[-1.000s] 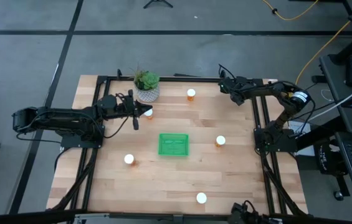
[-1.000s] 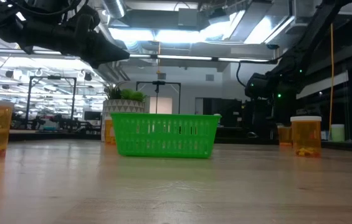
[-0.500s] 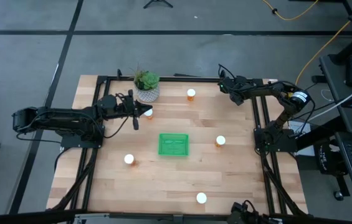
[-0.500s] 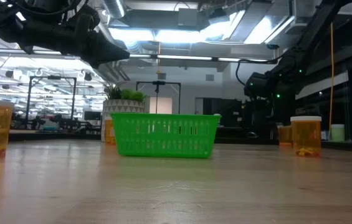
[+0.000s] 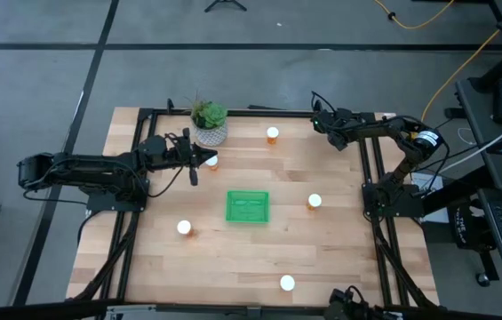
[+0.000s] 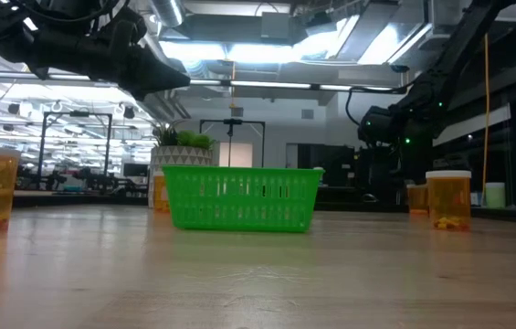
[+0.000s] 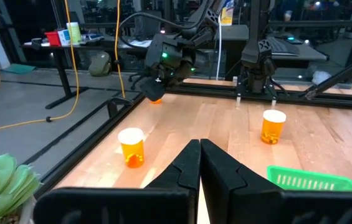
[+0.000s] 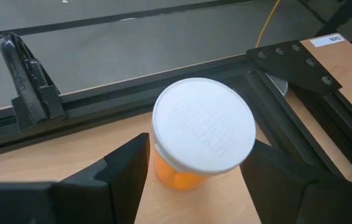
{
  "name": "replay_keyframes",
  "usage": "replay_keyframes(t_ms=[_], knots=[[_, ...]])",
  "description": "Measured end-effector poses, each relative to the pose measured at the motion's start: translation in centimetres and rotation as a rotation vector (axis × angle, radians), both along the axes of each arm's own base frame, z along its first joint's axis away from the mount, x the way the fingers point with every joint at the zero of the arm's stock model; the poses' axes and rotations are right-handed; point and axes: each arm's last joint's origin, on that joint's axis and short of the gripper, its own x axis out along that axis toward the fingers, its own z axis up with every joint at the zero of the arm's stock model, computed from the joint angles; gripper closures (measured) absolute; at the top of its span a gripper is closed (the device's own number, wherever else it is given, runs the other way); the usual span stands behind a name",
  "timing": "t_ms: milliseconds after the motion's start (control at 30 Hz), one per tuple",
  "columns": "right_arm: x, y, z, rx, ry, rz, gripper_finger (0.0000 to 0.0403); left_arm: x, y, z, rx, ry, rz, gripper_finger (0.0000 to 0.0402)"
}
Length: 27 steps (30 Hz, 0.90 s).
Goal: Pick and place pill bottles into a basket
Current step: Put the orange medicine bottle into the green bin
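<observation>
Right gripper [image 8: 194, 180]: fingers spread wide either side of a white-capped translucent orange pill bottle [image 8: 202, 138], far beyond the shallow square green plastic basket [image 5: 247, 207]. You should centre it, descend, then close. Left gripper [image 7: 199, 163]: fingers together, empty, near the basket.

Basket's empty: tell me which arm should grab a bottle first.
Right. The right gripper is open, fingers straddling a pill bottle; the left gripper is shut, beside another bottle.

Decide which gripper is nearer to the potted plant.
Left. The left gripper sits just beside the potted plant, by a pill bottle; the right gripper is across the table's far edge.
</observation>
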Motion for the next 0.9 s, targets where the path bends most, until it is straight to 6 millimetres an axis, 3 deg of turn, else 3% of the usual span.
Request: replay_keyframes(t_ms=[200,467,900], knots=[[0.0,0.0,0.0,0.0,0.0,0.0,0.0164,0.0,0.0,0.0,0.0,0.0,0.0,0.0395],[0.01,-0.01,0.01,-0.001,0.001,0.001,0.0204,0.0,0.0,0.0,-0.001,0.0,0.0,0.0396],[0.55,0.37,0.02,0.022,0.008,0.052,0.0197,0.0,0.0,-0.01,-0.001,0.001,0.0,0.0395]])
